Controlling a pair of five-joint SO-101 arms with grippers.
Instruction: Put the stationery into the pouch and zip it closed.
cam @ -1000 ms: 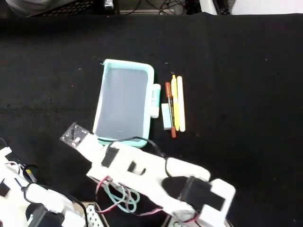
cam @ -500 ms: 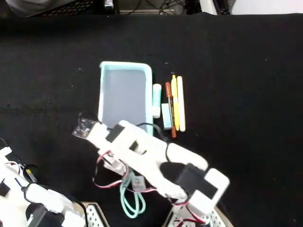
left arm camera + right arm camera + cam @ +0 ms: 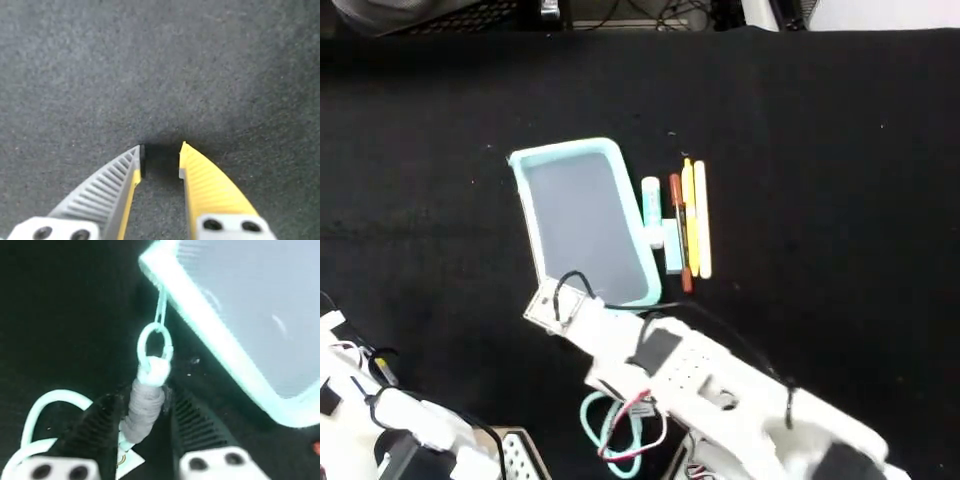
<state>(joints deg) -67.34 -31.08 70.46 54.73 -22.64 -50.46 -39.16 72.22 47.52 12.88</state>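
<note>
The mint-green pouch [image 3: 582, 220] with a grey mesh face lies tilted on the black table; its corner [image 3: 250, 305] fills much of the right wrist view. Beside it lie the stationery: a brown pen [image 3: 679, 230], a yellow pen [image 3: 689, 215], a cream pen [image 3: 702, 220], a small mint eraser [image 3: 672, 245] and a white tube [image 3: 651, 195]. My right gripper [image 3: 552, 305] sits at the pouch's near corner, opening around the grey taped pull tab [image 3: 145, 412] that hangs from the zipper ring [image 3: 156, 342]. My left gripper [image 3: 160, 152] hovers just over bare cloth, narrowly open and holding nothing.
The left arm's base [image 3: 360, 410] stands at the near left corner. A mint cord loop [image 3: 610, 425] and red wires trail under the right arm. Black cloth stretches free to the right of the pens and beyond the pouch.
My right gripper has swung rightward and nearer along the pouch's near end, pulling the tab. The pouch has rotated, its far end tipping left. The pens stayed put.
</note>
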